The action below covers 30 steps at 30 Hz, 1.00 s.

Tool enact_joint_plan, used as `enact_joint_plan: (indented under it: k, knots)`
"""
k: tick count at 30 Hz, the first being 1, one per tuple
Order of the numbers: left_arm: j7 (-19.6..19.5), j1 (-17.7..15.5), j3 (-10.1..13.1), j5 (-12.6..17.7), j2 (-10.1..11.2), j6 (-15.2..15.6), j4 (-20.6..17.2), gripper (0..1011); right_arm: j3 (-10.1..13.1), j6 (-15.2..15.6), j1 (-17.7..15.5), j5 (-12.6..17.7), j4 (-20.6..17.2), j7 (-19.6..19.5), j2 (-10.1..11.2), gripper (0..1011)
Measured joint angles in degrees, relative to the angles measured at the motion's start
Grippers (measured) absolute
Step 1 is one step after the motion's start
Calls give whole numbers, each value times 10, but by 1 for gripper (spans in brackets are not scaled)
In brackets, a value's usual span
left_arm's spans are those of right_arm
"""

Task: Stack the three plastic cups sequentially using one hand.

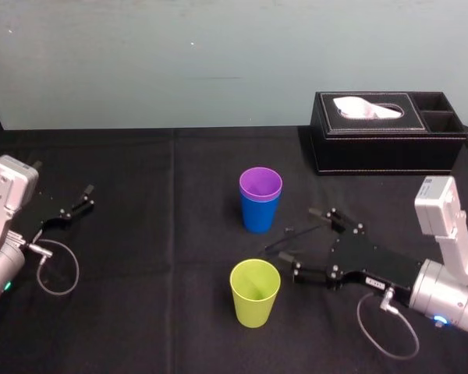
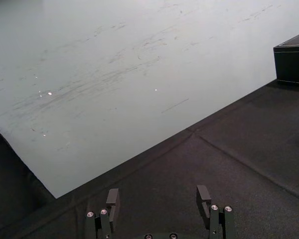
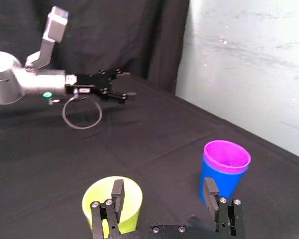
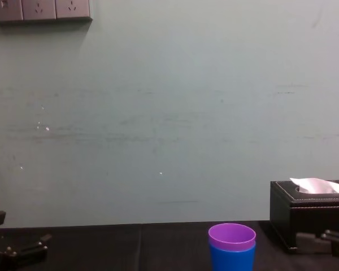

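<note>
So, my right gripper (image 1: 296, 234) hangs low over the black tablecloth (image 1: 164, 257) with its jaws spread wide and nothing between them. The yellow-green cup (image 1: 255, 292) stands upright just beside one fingertip; I can't tell if they touch. Ahead of the other finger, a little farther off, the purple cup (image 1: 260, 185) sits nested inside the blue cup (image 1: 260, 214), only its rim poking out. The black tissue box (image 1: 390, 140) is behind the gripper, toward the wall. Well across the table, the left gripper (image 1: 82, 199) is parked, also spread and empty.
</note>
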Motion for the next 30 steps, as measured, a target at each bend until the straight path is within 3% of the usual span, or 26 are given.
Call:
enact_joint_plan:
  k: [19,30]
  knots:
    - [0,0,0,0,0,0,0,1010,-42,-16,-5,-13,6,20,26,1004]
    - [0,0,0,0,0,0,0,1010,-50,-19,-5,-12,11,23,29,1004]
